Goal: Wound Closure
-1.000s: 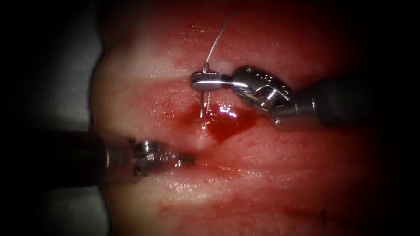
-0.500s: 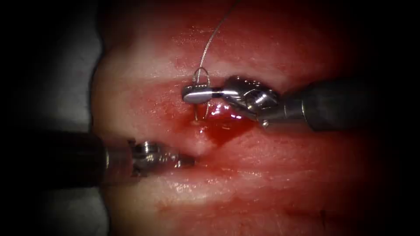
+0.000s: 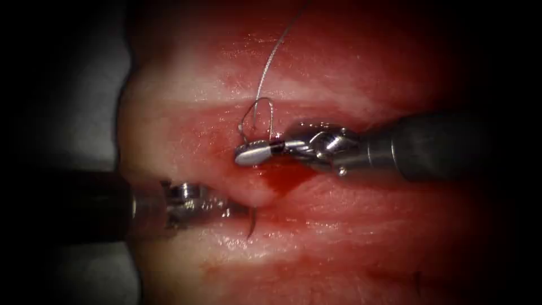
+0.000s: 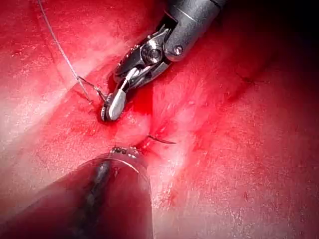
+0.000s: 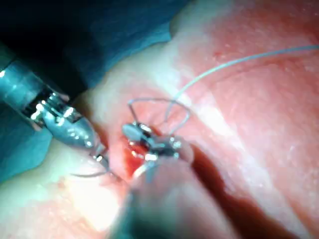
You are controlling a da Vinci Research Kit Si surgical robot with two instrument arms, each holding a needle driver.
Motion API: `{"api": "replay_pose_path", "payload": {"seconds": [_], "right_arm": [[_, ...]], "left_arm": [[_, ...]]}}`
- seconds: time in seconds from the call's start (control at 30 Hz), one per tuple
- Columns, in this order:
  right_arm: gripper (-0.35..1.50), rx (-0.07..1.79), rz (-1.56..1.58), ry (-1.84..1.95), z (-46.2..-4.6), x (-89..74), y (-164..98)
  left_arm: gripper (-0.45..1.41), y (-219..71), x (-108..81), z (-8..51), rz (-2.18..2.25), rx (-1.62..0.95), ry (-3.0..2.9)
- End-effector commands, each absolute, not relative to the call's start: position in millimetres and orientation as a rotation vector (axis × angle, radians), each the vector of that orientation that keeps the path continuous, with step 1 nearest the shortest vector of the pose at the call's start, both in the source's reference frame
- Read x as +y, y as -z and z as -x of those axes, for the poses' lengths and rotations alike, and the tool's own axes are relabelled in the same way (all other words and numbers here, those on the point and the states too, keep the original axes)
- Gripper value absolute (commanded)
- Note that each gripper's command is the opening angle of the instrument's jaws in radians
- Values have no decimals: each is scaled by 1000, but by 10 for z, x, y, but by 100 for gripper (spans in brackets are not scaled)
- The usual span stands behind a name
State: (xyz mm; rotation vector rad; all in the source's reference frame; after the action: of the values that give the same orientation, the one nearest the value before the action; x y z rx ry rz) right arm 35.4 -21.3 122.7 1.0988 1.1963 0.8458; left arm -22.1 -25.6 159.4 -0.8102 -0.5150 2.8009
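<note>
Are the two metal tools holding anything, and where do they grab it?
The right tool grips the needle near its thread end. The needle's tip pokes out of the tissue beside the left tool; whether that tool holds anything cannot be told.

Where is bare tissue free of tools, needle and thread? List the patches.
Free: the pale tissue along the bottom, right of the left arm's steel tool; also the upper left, beside the thin grey thread. Crowded: the middle, where the right arm's steel tool grips the curved needle near its tail, tip showing by the left tool.
</note>
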Motion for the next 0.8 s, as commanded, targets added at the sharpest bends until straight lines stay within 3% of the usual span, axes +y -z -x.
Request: {"api": "replay_pose_path", "payload": {"seconds": [0.03, 0.07, 0.13, 0.17, 0.2, 0.23, 0.43, 0.57, 0.6, 0.7, 0.73, 0.8], "right_arm": [[27, 1253, -950, -782, -359, -218, -1235], [67, 1283, -830, -743, -359, -214, -1236], [111, 1290, -721, -740, -352, -200, -1240], [111, 1290, -721, -740, -352, -200, -1240], [101, 1288, -722, -739, -340, -196, -1244], [96, 1289, -717, -733, -333, -195, -1246], [130, 1302, -675, -665, -279, -190, -1236], [138, 1296, -655, -664, -250, -185, -1217], [138, 1288, -674, -687, -246, -184, -1213], [109, 1236, -785, -820, -238, -175, -1201], [109, 1236, -785, -820, -238, -175, -1201], [61, 1258, -785, -837, -233, -158, -1193]], "left_arm": [[14, -1598, -269, 224, 810, -520, -2802], [14, -1598, -270, 223, 818, -518, -2800], [15, -1595, -274, 217, 850, -506, -2791], [15, -1595, -274, 217, 850, -506, -2791], [42, -1591, -274, 214, 904, -486, -2802], [54, -1590, -274, 213, 939, -471, -2813], [47, -1579, -273, 214, 1194, -326, -2836], [54, -1576, -279, 220, 1339, -225, -2838], [54, -1576, -280, 221, 1378, -217, -2823], [37, -1578, -281, 224, 1512, -166, -2780], [37, -1578, -281, 224, 1512, -166, -2780], [37, -1581, -279, 228, 1590, -112, -2769]]}}
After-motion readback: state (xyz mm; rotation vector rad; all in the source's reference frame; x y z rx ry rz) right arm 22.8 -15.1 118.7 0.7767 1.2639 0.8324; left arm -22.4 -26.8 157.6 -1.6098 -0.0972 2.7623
